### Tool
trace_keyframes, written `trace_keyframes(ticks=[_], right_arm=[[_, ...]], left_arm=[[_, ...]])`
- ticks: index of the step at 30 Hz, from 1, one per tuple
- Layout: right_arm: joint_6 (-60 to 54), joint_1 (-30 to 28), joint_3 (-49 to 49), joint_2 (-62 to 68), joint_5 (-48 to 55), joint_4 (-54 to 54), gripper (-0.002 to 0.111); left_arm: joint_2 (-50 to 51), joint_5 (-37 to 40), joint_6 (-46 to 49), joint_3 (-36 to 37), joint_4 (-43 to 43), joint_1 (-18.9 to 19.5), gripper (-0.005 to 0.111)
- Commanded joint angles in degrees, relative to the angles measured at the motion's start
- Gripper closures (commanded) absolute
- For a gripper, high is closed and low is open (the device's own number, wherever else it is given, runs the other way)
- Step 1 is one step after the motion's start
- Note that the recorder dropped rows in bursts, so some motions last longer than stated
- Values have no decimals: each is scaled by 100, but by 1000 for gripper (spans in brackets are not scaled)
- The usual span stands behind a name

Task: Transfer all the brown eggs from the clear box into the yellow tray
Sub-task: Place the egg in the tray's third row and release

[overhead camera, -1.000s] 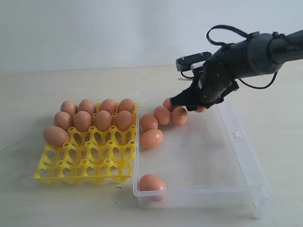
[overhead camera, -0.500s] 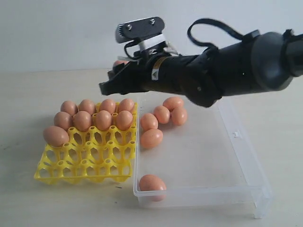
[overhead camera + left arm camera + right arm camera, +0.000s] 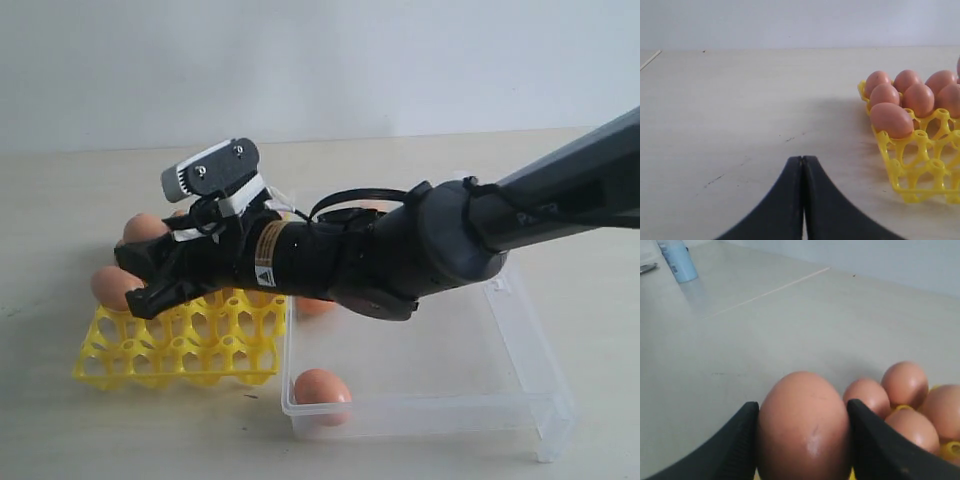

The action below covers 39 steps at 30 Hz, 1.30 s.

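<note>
tabletop pale, faintly scuffed; plain white wall beyond the right gripper, which clasps an egg. left gripper is clenched empty, yellow tray near it.

**Robotics laboratory, test bench.** A pale, plain table stands against a blank off-white wall, lit evenly. A black jointed robot arm reaches across the bench. It carries a small grey camera at its wrist and a printed label on its casing. The objects on the bench are simple, uniform test props: a yellow tray and a clear box holding a brown egg, one of many alike. In the right wrist view, a pale blue bottle stands far off on the same surface.
</note>
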Motion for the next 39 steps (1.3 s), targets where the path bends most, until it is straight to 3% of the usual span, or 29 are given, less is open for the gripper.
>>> trace_keyframes(ticks=[1, 17, 20, 25, 29, 35, 39], right_arm=[[215, -5, 10, 203, -278, -46, 108], [1413, -15, -1208, 966, 195, -151, 107], [1500, -15, -1269, 982, 242, -240, 98], [1500, -15, -1282, 982, 307, -216, 62], [1500, -15, -1282, 982, 346, -168, 44], [1524, -15, -1282, 901, 449, -198, 43], [1556, -23, -1282, 344, 1437, -224, 51]], left_arm=[[-32, -71, -11, -23, -32, -49, 107], [-32, -71, -11, -23, -32, -49, 107], [-32, -71, -11, -23, -32, -49, 107], [-32, -71, -11, -23, -32, -49, 107], [-32, -71, -11, -23, -32, -49, 107], [-32, -71, -11, -23, -32, -49, 107], [-32, -71, -11, -23, -32, -49, 107]])
